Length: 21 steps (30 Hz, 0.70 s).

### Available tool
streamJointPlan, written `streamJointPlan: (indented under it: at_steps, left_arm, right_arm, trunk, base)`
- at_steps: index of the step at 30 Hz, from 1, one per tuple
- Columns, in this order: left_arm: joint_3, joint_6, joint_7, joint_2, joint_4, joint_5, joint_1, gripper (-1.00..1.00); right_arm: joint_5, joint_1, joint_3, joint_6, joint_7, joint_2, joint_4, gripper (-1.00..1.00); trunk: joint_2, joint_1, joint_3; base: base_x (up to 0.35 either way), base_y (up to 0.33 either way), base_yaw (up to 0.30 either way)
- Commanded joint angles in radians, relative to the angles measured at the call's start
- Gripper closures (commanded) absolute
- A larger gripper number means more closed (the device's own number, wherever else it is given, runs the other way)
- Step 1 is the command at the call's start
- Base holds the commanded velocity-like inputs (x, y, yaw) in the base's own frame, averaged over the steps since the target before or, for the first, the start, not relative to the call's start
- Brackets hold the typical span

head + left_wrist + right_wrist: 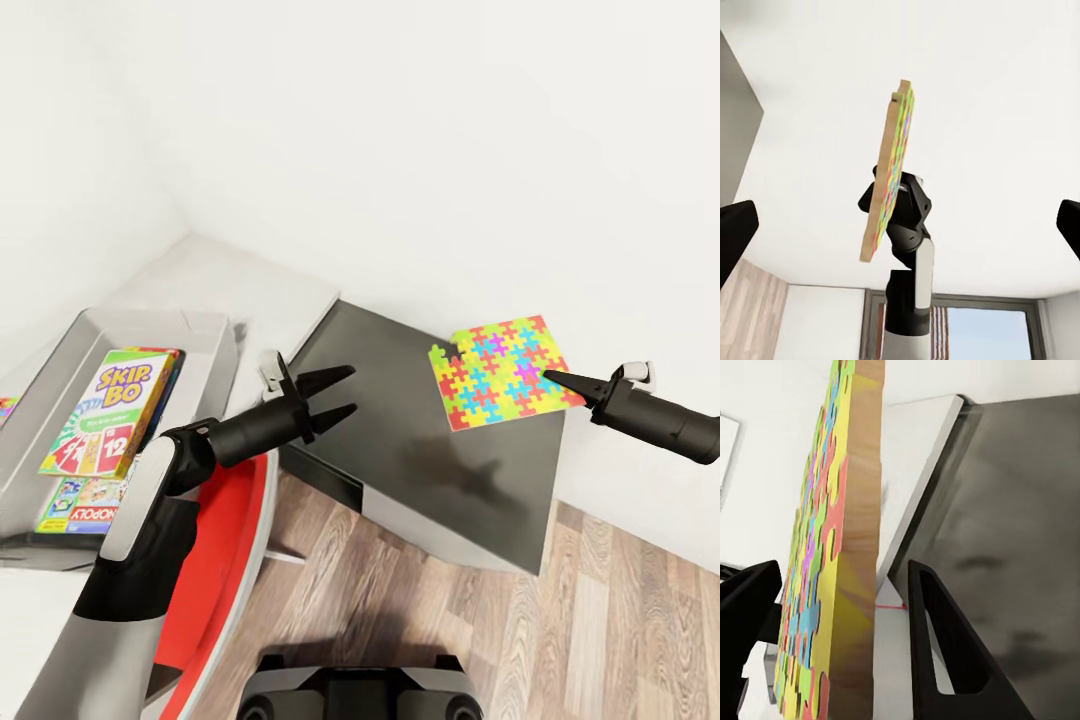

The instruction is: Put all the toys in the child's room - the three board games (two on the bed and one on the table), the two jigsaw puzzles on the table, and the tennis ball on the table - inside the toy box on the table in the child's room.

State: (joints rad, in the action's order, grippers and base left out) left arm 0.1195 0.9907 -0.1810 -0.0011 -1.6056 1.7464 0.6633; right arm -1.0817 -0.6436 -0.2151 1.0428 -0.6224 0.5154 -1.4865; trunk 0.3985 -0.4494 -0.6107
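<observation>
One jigsaw puzzle (505,372) in right gripper (560,381), above dark cabinet (400,440)

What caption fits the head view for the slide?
Right tool holds a jigsaw puzzle above the dark cabinet; toy box already contains Skip-Bo and Monopoly.

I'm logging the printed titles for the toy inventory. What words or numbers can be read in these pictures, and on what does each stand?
"SKIP BO": on the green, yellow and red flat game box lying in the pale grey tray-like toy box.
"12": on a red card printed low on that same box.
"MONOPOLY": along the edge of the green-edged white game box under it, partly hidden.
Smaller print on both boxes is too small to read.
The multicolour jigsaw sheet carries no text.
</observation>
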Motion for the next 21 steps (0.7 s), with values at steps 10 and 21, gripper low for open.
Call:
streamJointPlan:
  at_steps: [10, 21]
  left_arm:
    - [0.0, 0.002, -0.012, 0.0, 0.0, 0.009, 0.001, -1.0]
    - [0.002, 0.002, -0.02, -0.001, 0.001, 0.008, 0.001, -1.0]
  right_arm:
    - [0.005, -0.001, 0.0, 0.004, -0.007, 0.0, 0.0, 1.0]
    - [0.005, -0.001, 0.0, 0.004, -0.006, 0.0, 0.0, 1.0]
  trunk:
    - [0.002, -0.001, 0.015]
    - [0.002, -0.001, 0.033]
  base:
    - [0.0, 0.0, 0.084]
    - [0.0, 0.0, 0.105]
